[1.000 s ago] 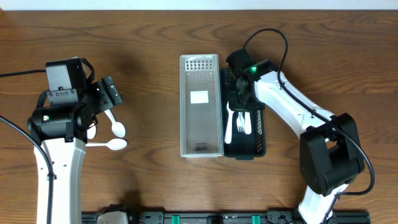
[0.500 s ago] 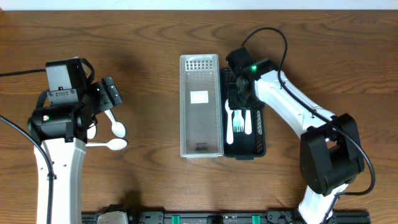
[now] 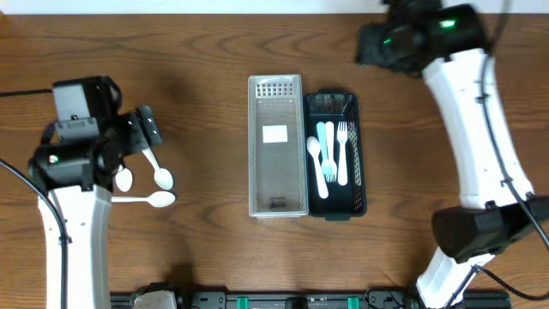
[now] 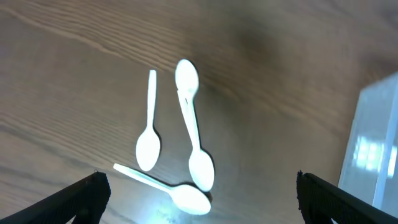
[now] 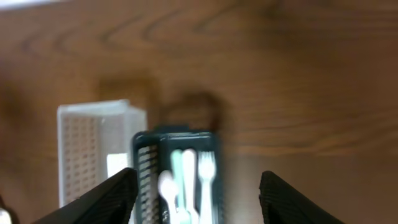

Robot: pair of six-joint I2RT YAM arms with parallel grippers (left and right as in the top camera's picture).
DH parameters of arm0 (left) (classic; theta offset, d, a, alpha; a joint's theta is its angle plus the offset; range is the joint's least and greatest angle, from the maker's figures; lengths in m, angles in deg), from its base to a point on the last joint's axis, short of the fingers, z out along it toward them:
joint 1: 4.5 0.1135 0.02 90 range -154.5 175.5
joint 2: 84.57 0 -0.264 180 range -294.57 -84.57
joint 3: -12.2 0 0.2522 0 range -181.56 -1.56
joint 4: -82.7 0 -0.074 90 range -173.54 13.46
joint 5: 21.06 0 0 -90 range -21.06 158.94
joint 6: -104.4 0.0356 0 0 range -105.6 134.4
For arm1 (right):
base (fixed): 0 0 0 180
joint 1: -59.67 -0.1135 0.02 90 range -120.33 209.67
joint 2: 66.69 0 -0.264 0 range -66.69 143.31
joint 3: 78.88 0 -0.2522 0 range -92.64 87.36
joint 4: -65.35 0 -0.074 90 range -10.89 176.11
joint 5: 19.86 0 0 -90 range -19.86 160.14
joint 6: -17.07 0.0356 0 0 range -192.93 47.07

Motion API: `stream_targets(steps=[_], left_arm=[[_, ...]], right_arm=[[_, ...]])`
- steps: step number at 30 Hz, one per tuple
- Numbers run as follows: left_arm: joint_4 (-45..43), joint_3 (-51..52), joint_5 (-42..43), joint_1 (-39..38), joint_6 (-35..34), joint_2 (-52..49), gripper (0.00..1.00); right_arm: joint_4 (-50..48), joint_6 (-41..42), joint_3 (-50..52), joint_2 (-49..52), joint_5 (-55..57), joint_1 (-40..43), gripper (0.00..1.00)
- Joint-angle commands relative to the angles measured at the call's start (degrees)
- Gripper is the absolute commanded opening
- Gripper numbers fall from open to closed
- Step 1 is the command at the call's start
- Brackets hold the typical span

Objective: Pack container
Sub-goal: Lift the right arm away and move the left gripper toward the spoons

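Observation:
A black slotted container [image 3: 358, 184] stands mid-table with white cutlery [image 3: 328, 154] lying in it, a spoon, forks and a pale green piece. Beside it on the left is a clear container [image 3: 276, 176] with nothing in it but a label. My right gripper [image 5: 199, 202] hangs open high up beyond the black container [image 5: 144, 163], nothing between its fingers. Four white spoons [image 3: 158, 177] lie loose on the wood at the left. My left gripper [image 4: 202, 202] is open high over those spoons [image 4: 194, 134], touching none.
The left arm's base and cable [image 3: 17, 103] occupy the far left. The right arm [image 3: 467, 112] reaches over the back right of the table. A dark rail [image 3: 283, 300] runs along the front edge.
The right gripper opened, left the cutlery in the black container, and rose away toward the back right. The left arm shifted only slightly.

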Motion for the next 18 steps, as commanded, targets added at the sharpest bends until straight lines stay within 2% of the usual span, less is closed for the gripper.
stream_targets(steps=[1, 6, 9, 13, 18], left_arm=[[-1.07, -2.14, -1.05, 2.91, -3.93, -5.33, 0.98], [-4.37, -2.49, -0.98, 5.35, -4.02, -13.9, 0.98], [-3.93, -2.43, -1.01, 6.03, -7.39, -17.29, 0.98], [-2.67, -2.14, -0.96, 7.37, -11.02, -19.74, 0.98], [-0.42, -2.14, -0.63, 9.2, -12.17, -19.87, 0.98]], right_arm=[[3.02, -1.05, -2.16, -0.92, 0.0, 3.89, 0.67], [6.27, -1.73, -1.44, -0.9, 0.04, 8.61, 0.68], [6.27, -2.38, -1.07, -0.9, 0.07, 10.38, 0.69], [6.32, -3.54, -0.92, -0.9, 0.07, 12.24, 0.69], [6.91, -5.51, -0.81, -0.87, 0.31, 13.51, 0.69]])
